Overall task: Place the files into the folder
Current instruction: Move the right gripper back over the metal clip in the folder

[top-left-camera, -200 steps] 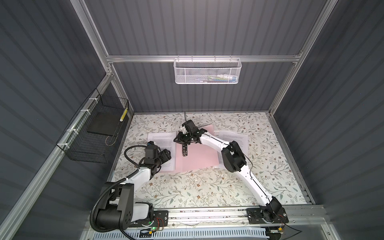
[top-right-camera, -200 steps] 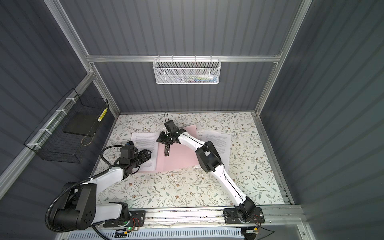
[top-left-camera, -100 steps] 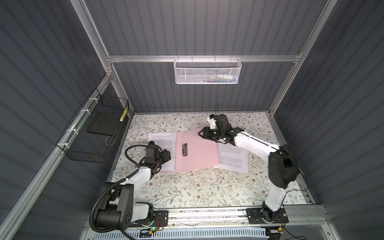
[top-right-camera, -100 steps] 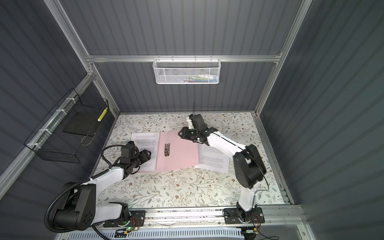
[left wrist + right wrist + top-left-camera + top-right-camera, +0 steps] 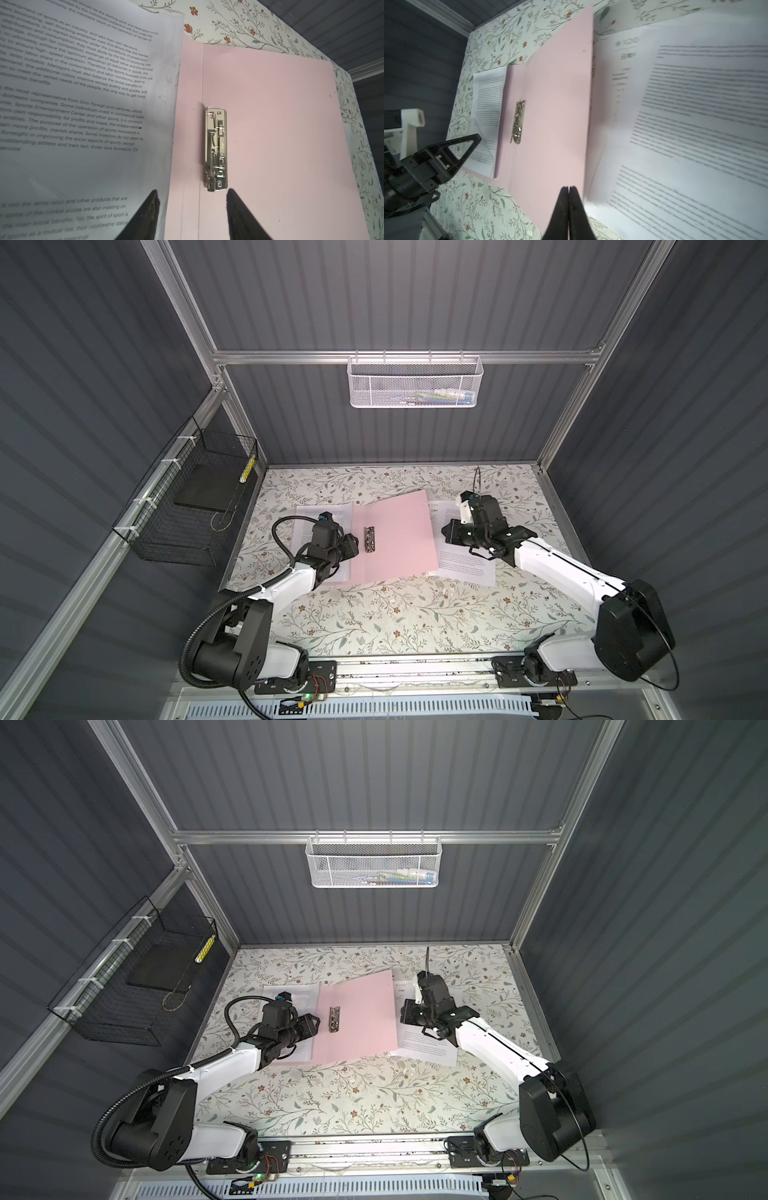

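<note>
The pale pink folder (image 5: pixel 395 539) (image 5: pixel 357 1019) (image 5: pixel 280 124) (image 5: pixel 554 104) lies open on the table, its metal clip bar (image 5: pixel 369 538) (image 5: pixel 334 1018) (image 5: pixel 217 149) (image 5: pixel 518 122) beside the spine. One of the files (image 5: pixel 303 516) (image 5: pixel 83 104) (image 5: pixel 488 93) rests on its left flap. More files (image 5: pixel 461 568) (image 5: pixel 424 1048) (image 5: pixel 695 124), one with a header logo, lie to the right, overlapped by the folder's right edge. My left gripper (image 5: pixel 353 545) (image 5: pixel 193 193) is open, one tip over the sheet, one near the clip's end. My right gripper (image 5: pixel 446 533) (image 5: pixel 569 188) is shut and empty at the folder's right edge.
A black wire basket (image 5: pixel 187 506) holding a dark slab hangs on the left wall. A white mesh basket (image 5: pixel 415 383) hangs on the back rail. The flowered table cover (image 5: pixel 395 614) runs to the arms' base rail at the front.
My right arm has swung from above the clip bar rightward to the folder's right edge, and its jaws have shut. My left gripper has narrowed somewhat and moved rightward, toward the clip.
</note>
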Controlling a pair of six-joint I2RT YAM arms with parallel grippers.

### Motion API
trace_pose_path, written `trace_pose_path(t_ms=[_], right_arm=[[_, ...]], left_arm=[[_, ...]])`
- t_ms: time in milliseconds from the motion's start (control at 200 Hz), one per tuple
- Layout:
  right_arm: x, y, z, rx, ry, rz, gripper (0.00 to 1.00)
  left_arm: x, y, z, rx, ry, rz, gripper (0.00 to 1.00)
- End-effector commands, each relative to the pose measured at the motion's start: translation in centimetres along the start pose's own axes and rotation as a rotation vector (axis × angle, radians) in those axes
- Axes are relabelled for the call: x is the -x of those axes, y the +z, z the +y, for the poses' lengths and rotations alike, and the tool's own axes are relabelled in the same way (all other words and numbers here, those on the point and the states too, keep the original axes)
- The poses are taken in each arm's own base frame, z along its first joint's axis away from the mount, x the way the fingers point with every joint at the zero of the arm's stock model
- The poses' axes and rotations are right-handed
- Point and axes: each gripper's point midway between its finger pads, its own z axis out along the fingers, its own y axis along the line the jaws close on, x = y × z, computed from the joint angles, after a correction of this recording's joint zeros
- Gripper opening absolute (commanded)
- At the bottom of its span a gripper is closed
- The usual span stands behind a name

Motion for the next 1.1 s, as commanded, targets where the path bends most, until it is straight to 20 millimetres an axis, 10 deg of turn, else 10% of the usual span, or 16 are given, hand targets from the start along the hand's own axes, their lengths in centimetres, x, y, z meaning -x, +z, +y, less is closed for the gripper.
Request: trace_pose_path(t_ms=[0,460,1096], right_arm=[[-0.9,2.2,4.3,0.081,-0.072,0.053,0.1],[-6.0,14.5,14.2,0.195,-0.197,0.328,0.2],[-8.5,18.8,13.1,0.149,-0.208,0.412,0.18]], left_arm=[[-1.0,-0.8,0.9,0.039,-0.005,0.014,0.5],[-5.4,-1.1,3.7,0.064,-0.052,0.055,0.41],[-5.8,-0.5,4.1,0.07,-0.073,0.053,0.39]])
